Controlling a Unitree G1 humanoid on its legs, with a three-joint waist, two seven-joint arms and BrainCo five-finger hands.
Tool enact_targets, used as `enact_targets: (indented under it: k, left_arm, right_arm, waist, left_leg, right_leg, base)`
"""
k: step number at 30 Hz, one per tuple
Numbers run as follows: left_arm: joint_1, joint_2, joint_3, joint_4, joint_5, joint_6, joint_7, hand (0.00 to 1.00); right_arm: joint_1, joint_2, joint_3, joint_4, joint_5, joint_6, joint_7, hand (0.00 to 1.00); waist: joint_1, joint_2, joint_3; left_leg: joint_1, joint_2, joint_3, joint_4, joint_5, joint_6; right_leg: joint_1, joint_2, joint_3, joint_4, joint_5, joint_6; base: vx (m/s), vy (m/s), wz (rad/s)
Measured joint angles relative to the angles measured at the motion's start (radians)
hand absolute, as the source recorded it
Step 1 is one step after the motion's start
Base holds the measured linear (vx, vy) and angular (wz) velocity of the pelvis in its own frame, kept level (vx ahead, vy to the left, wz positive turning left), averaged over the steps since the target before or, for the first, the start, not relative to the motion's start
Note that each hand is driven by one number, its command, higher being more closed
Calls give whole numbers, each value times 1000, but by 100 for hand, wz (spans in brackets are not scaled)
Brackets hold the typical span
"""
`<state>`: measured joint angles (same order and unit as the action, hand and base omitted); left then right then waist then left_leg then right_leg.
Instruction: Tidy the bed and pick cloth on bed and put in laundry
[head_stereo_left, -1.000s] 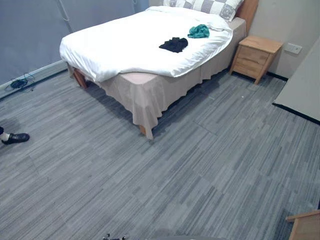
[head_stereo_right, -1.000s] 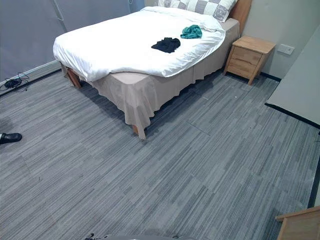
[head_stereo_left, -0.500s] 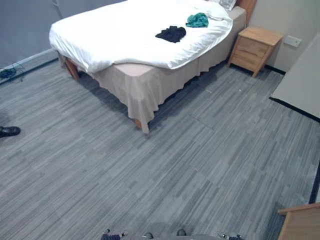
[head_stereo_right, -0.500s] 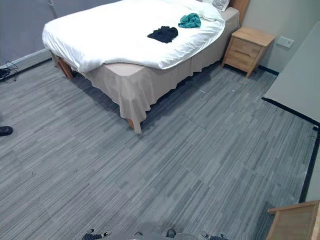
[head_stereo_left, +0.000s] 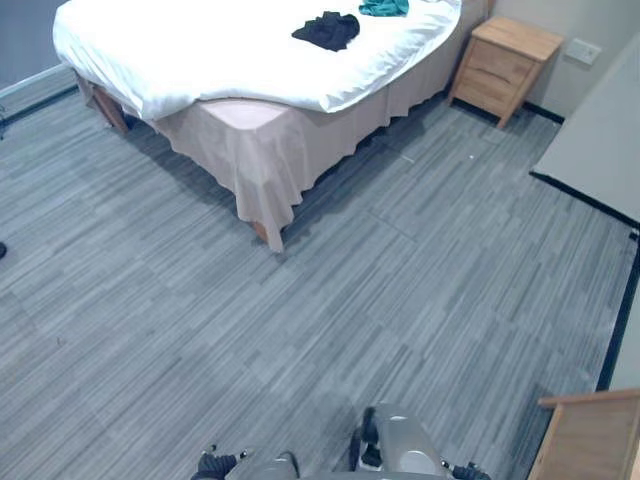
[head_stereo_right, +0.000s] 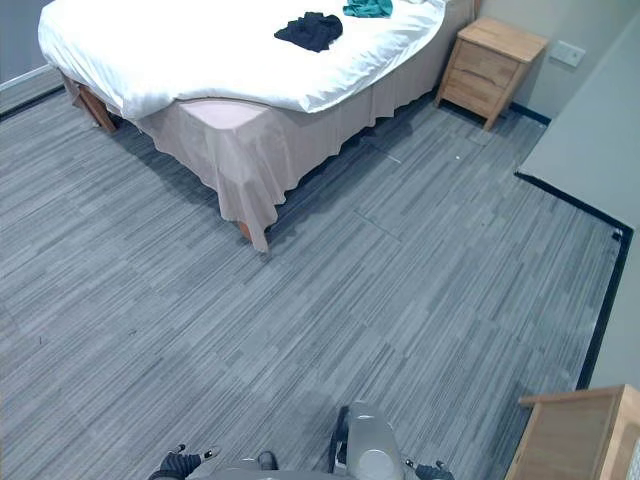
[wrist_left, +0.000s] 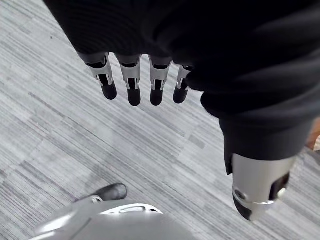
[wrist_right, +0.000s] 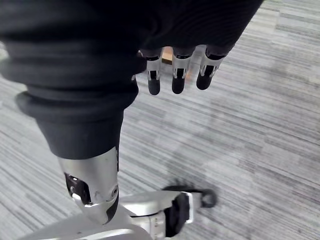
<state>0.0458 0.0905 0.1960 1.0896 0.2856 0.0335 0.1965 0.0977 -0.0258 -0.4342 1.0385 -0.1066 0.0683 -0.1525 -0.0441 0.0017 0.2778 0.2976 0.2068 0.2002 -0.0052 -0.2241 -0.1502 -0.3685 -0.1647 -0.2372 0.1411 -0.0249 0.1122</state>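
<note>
Up at the top of the head view, a crumpled black cloth lies on the white-covered bed. A bunched teal cloth sits near it at the frame's top edge, and a light wooden nightstand stands upper right. The left robot hand and right robot hand hang over the grey striped carpet floor, fingers loosely extended and empty.
</note>
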Motion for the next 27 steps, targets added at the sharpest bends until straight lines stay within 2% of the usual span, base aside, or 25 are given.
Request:
enact_targets:
  k: [1, 2, 3, 4, 5, 6, 7, 8, 9, 10, 11, 12, 13, 14, 15, 16, 18, 19, 20, 21, 22, 24, 25, 26, 27]
  left_arm:
    - [-9, 10, 6, 13, 1, 0, 0, 0]
    - [-9, 5, 12, 22, 1, 0, 0, 0]
    - [-18, -18, 32, 25, 6, -1, 1, 0]
    - [-18, -25, 52, 26, 6, -9, 1, 0]
    - [-18, -29, 55, 22, 5, -9, 1, 0]
    - [-17, -38, 66, 19, 5, -10, 0, 0]
    - [-15, -44, 85, 8, 5, -11, 1, 0]
    - [-11, -41, 88, 1, 1, -10, 1, 0]
    - [2, -41, 91, -14, -3, -12, 0, 0]
    - [13, -40, 90, -33, -17, -10, 2, 0]
    - [19, -40, 90, -42, -22, -10, 2, 0]
    - [25, -38, 90, -62, -41, -13, 3, 0]
    - [24, -38, 90, -71, -41, -18, 4, 0]
    - [24, -41, 90, -86, -43, -23, 5, 0]
    - [24, -46, 90, -100, -54, -22, 6, 0]
    - [25, -51, 91, -105, -57, -22, 7, 0]
    - [27, -56, 91, -108, -59, -20, 8, 0]
    - [35, -62, 91, -101, -57, -20, 5, 0]
    - [37, -71, 91, -99, -57, -20, 4, 0]
    - [46, -85, 93, -94, -56, -18, 3, 0]
    - [43, -73, 103, -79, -55, -18, -1, 0]
    - [61, -48, 131, -76, -52, -17, -2, 0]
    - [70, -49, 140, -75, -51, -15, -2, 0]
    - [74, -48, 137, -71, -50, -15, -3, 0]
    - [73, -39, 119, -62, -47, -8, -3, 0]
  right_arm:
    - [-1, 4, 4, 2, 0, 1, 2, 0]
    - [-3, 2, 2, 7, 1, 2, 3, 0]
    - [-21, -13, -3, 15, 1, 1, 2, 0]
    - [-37, -11, -12, 13, 0, -3, 2, 0]
    - [-38, -11, -22, 14, 0, -3, 4, 0]
    - [-39, -22, -41, 14, 0, -1, 3, 0]
    - [-39, -23, -39, 16, 0, 0, 3, 0]
    - [-38, -24, -34, 16, 0, 1, 2, 0]
    - [-42, -28, -23, 16, 1, 1, 0, 0]
    - [-47, -37, 10, 17, 10, 0, -4, 0]
    - [-50, -43, 26, 21, 17, 0, -4, 0]
    - [-67, -49, 54, 37, 18, 0, -6, 0]
    - [-74, -51, 61, 38, 18, 0, -8, 0]
    - [-91, -60, 75, 39, 17, 2, -16, 0]
    - [-109, -65, 91, 39, 17, 1, -18, 0]
    - [-117, -64, 86, 39, 16, 0, -18, 0]
    - [-129, -58, 69, 38, 12, -1, -16, 0]
    - [-128, -60, 90, 37, 5, -3, -16, 0]
    - [-127, -64, 90, 37, 3, -3, -15, 0]
    - [-116, -75, 90, 38, -5, -2, -14, 0]
    - [-108, -68, 88, 39, -13, -1, -15, 0]
    - [-94, -25, 86, 38, -25, -2, -6, 0]
    - [-93, -19, 76, 45, -35, -1, 9, 0]
    - [-91, -22, 69, 43, -39, -3, 16, 0]
    - [-89, -25, 70, 40, -52, -4, 24, 0]
  waist:
    - [-9, -13, 7]
    - [-16, -14, 10]
    - [-22, 26, 22]
    - [-22, 30, 23]
    - [-25, 37, 21]
    - [-29, 55, 18]
    - [-27, 64, 18]
    - [-25, 68, 20]
    - [-16, 70, 31]
    - [6, 74, 44]
    - [12, 62, 52]
    - [28, 58, 54]
    - [33, 49, 59]
    - [38, 48, 60]
    - [53, 45, 61]
    - [63, 43, 61]
    - [73, 38, 61]
    - [72, 44, 58]
    - [70, 51, 53]
    - [65, 68, 37]
    - [65, 58, 24]
    - [63, -22, -5]
    - [73, -32, -12]
    - [70, -32, -12]
    - [60, -32, -13]
  left_leg:
    - [28, 3, 6, -1, -32, -19]
    - [51, 6, 6, -7, -47, -6]
    - [88, 39, 26, -13, -23, 22]
    - [94, 47, 39, 18, 63, 26]
    - [72, 65, 34, 82, 91, 15]
    - [2, 119, 14, 259, 153, 13]
    - [-85, 173, -12, 461, 285, 40]
    - [-132, 205, -22, 567, 351, 52]
    - [-231, 258, -32, 841, 347, 57]
    - [-299, 279, -21, 1068, 273, 70]
    - [-328, 278, -8, 1132, 234, 77]
    - [-389, 257, 22, 1176, 166, 89]
    - [-419, 239, 41, 1166, 141, 90]
    - [-482, 193, 74, 1092, 103, 67]
    - [-524, 144, 130, 951, 70, 38]
    - [-529, 122, 167, 859, 68, 37]
    - [-519, 51, 338, 507, 79, 43]
    - [-485, 14, 534, 291, 140, 47]
    - [-469, 3, 624, 230, 186, 63]
    - [-448, -2, 775, 169, 239, 199]
    - [-437, -36, 798, 153, 229, 361]
    - [-414, -132, 737, 114, 187, 383]
    - [-369, -166, 666, 101, 157, 351]
    - [-349, -172, 627, 105, 150, 335]
    - [-312, -177, 558, 124, 125, 312]
  right_leg:
    - [-26, -38, 48, -35, 14, 17]
    - [-38, -42, 45, 6, 80, 29]
    - [-77, -20, 47, 126, 118, 26]
    - [-108, -7, 52, 216, 116, 9]
    - [-103, -1, 45, 237, 109, -15]
    - [-69, 27, 18, 249, 75, -74]
    - [-13, 62, -5, 237, 36, -118]
    - [24, 77, -8, 221, 21, -130]
    - [103, 128, -2, 180, -1, -160]
    - [195, 170, 16, 138, -18, -186]
    - [234, 181, 24, 120, -25, -196]
    - [304, 189, 40, 87, -39, -214]
    - [334, 190, 49, 70, -46, -215]
    - [387, 188, 61, 31, -59, -207]
    - [424, 177, 73, 4, -70, -205]
    - [440, 170, 78, -6, -66, -189]
    - [513, 148, 70, -63, -86, -160]
    - [579, 143, 51, -111, -106, -136]
    - [601, 148, 40, -119, -123, -125]
    - [634, 167, 6, -114, -168, -101]
    - [653, 155, -16, -99, -192, -86]
    - [690, 107, -84, -67, -199, -50]
    - [638, 62, -110, 173, -206, 22]
    - [599, 40, -109, 320, -187, 58]
    - [506, 10, -77, 605, -158, 102]
  base:
    - [603, -387, 21]
    - [619, -374, 10]
    - [649, -376, -17]
    - [645, -386, -26]
    - [613, -470, -18]
    - [598, -535, -5]
    - [611, -532, -7]
    - [746, -508, -24]
    - [713, -402, -49]
    - [679, -353, -59]
    - [527, -236, -58]
    - [409, -145, -33]
    - [522, -143, -27]
    - [505, -78, -30]
    - [503, -48, -35]
    - [479, 6, -39]
    - [558, 65, -8]
    - [569, 101, 25]
    - [620, 152, 56]
    - [617, 193, 74]
    - [623, 208, 93]
    - [641, 179, 124]
    - [554, 145, 136]
    - [553, 159, 155]
    - [456, 73, 152]
